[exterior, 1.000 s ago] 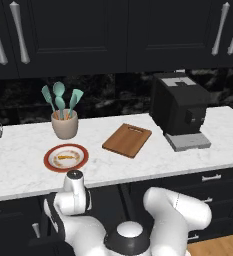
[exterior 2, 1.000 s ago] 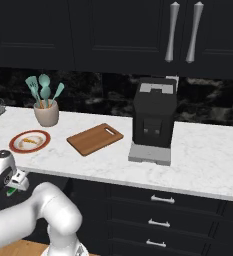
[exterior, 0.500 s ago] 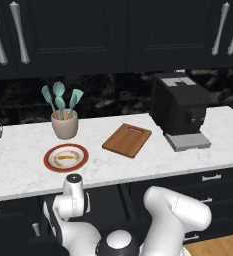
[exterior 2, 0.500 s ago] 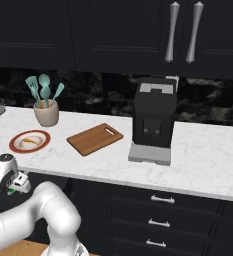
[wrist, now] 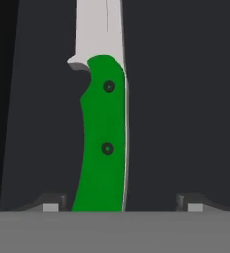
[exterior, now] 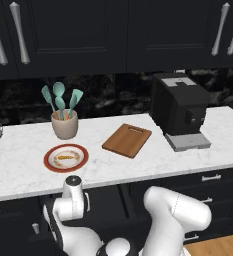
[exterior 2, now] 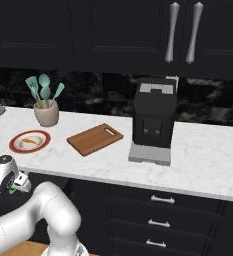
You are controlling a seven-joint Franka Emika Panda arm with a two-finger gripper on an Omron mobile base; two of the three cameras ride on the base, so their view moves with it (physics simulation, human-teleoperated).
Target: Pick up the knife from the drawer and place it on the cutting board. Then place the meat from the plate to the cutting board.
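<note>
In the hand view the knife [wrist: 104, 133] is seen close up, its green handle running from 6 o'clock up to the silver blade at 12 o'clock, lying on the dark floor of the drawer [wrist: 185, 99]. The gripper [wrist: 120, 205] is spread wide, one fingertip [wrist: 50, 205] at 7 o'clock and the other at 5 o'clock, with the handle between them and touched by neither, as far as can be told from the low edge of the view. In the left base view the cutting board [exterior: 127, 140] is laid on the white counter [exterior: 23, 170] at 3 o'clock of the plate [exterior: 66, 157], on which the meat [exterior: 65, 158] is resting. A utensil cup [exterior: 64, 124] with teal spatulas is placed at 12 o'clock of the plate, and a black coffee machine [exterior: 180, 110] is set at 3 o'clock of the board.
</note>
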